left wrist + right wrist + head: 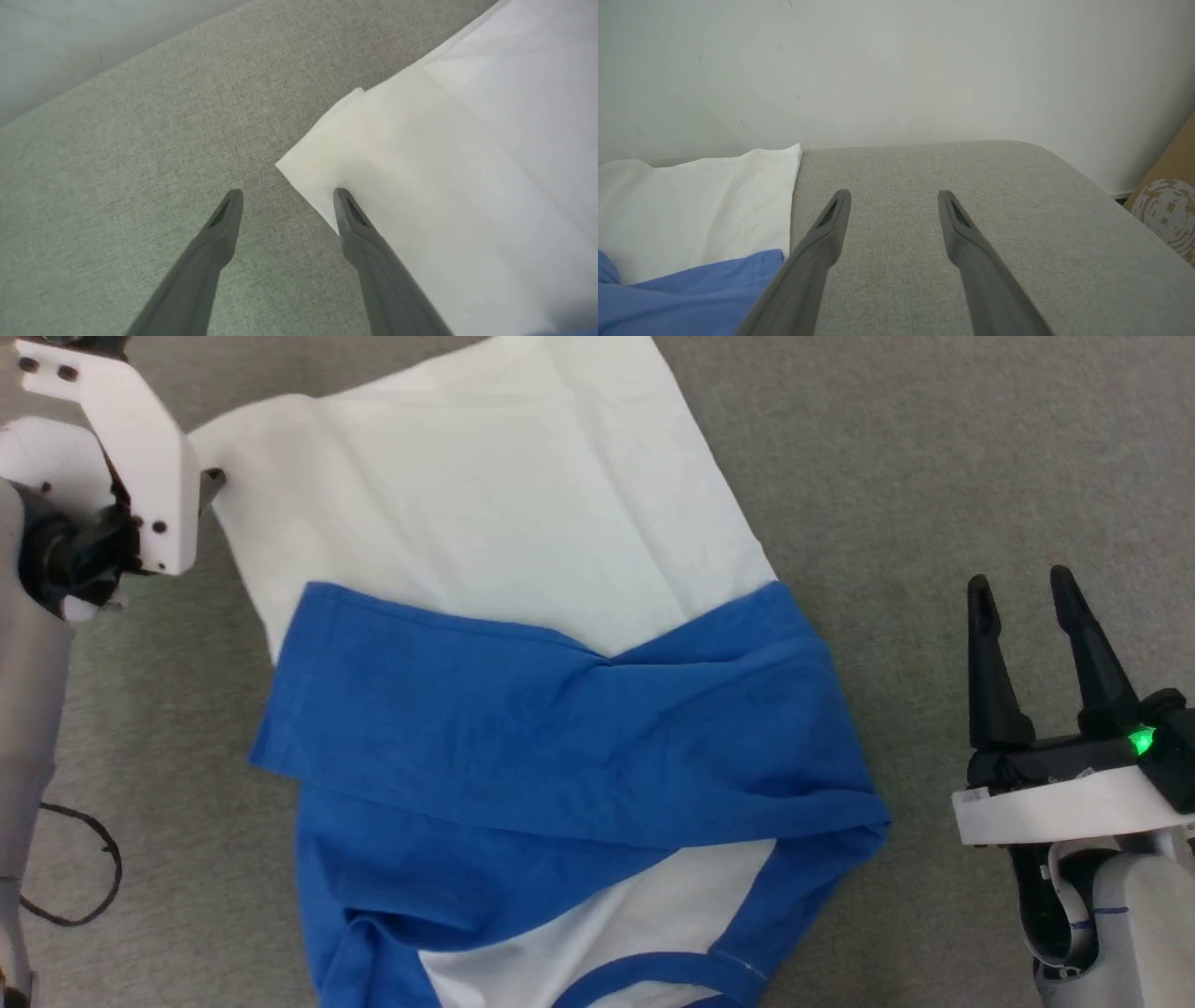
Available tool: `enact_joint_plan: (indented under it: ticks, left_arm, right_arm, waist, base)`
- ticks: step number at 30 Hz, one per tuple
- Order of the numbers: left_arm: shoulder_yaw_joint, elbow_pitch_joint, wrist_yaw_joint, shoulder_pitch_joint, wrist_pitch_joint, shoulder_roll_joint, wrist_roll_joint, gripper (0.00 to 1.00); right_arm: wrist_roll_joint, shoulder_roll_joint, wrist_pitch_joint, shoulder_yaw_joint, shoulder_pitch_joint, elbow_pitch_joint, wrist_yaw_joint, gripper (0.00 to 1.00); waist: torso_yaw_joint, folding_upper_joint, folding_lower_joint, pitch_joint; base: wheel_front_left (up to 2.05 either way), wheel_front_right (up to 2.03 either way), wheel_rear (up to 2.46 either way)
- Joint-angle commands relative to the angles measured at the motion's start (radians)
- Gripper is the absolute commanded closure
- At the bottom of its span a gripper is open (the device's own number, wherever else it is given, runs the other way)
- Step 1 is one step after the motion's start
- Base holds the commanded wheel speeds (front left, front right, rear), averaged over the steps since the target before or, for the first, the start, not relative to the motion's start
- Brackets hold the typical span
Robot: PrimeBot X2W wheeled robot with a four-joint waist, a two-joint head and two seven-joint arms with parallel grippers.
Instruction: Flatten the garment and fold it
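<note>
The garment [523, 523] lies on the grey padded surface [934, 448], white body stretching away from me, its two blue sleeves [560, 737] folded across each other over the near part, and the blue neckband [653, 971] at the bottom edge. My left gripper [287, 196] is open at the far left white corner [317, 154] of the garment; one fingertip [343, 198] rests at the cloth's edge, the other over bare surface. My right gripper [1019, 581] stands open to the right of the garment, apart from it, with nothing between its fingers [831, 224].
A thin dark cable [84, 868] loops on the surface at the lower left. A pale wall [896, 70] runs behind the surface's far edge. A brown cardboard box [1167, 205] stands beyond the rounded right corner. Bare grey surface lies right of the garment.
</note>
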Motion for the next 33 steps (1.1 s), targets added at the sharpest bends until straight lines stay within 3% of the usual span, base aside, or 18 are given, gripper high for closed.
enact_joint_plan:
  ticks: [1,10,12,17,23,27,33]
  left_arm:
    - [0.002,0.006,-0.006,-0.015,0.003,0.007,-0.008,0.0]
    - [-0.028,0.046,-0.003,0.001,0.096,0.028,-0.015,0.0]
    - [-0.039,0.039,-0.004,0.012,0.127,0.03,-0.03,1.0]
    - [-0.022,0.0,0.01,0.019,0.038,0.03,-0.04,1.0]
    - [-0.062,-0.021,0.034,0.014,-0.145,0.049,0.072,1.0]
    - [-0.076,-0.03,0.031,0.022,-0.249,0.008,0.081,1.0]
    - [-0.113,-0.083,0.023,0.042,-0.37,-0.056,0.09,1.0]
  right_arm:
    - [0.005,0.006,-0.01,0.001,-0.011,0.008,-0.001,0.0]
    - [0.004,0.016,-0.026,-0.001,-0.023,0.041,-0.001,0.0]
    - [0.003,0.017,-0.028,-0.004,-0.028,0.044,-0.001,0.0]
    - [-0.008,0.008,-0.03,-0.019,-0.029,0.051,-0.001,0.0]
    - [-0.007,-0.058,0.019,-0.032,-0.035,0.037,-0.001,0.0]
    - [0.045,-0.144,0.125,-0.005,-0.06,0.0,-0.001,0.0]
    - [0.185,-0.314,0.378,0.105,-0.183,-0.051,-0.001,0.0]
  waist:
    - [-0.05,0.0,-0.0003,0.049]
    - [-0.05,0.0,-0.0003,0.063]
    - [-0.046,0.0,-0.0003,0.065]
    - [-0.025,0.0,-0.0003,0.055]
    - [0.031,0.0,-0.0003,-0.005]
    - [0.087,0.0,-0.0003,-0.038]
    - [0.177,0.0,-0.0003,-0.045]
  base:
    - [0.0,0.0,0.0]
    - [0.0,0.0,0.0]
    - [0.0,0.0,0.0]
    - [0.0,0.0,0.0]
    - [0.0,0.0,0.0]
    - [0.0,0.0,0.0]
    - [0.0,0.0,0.0]
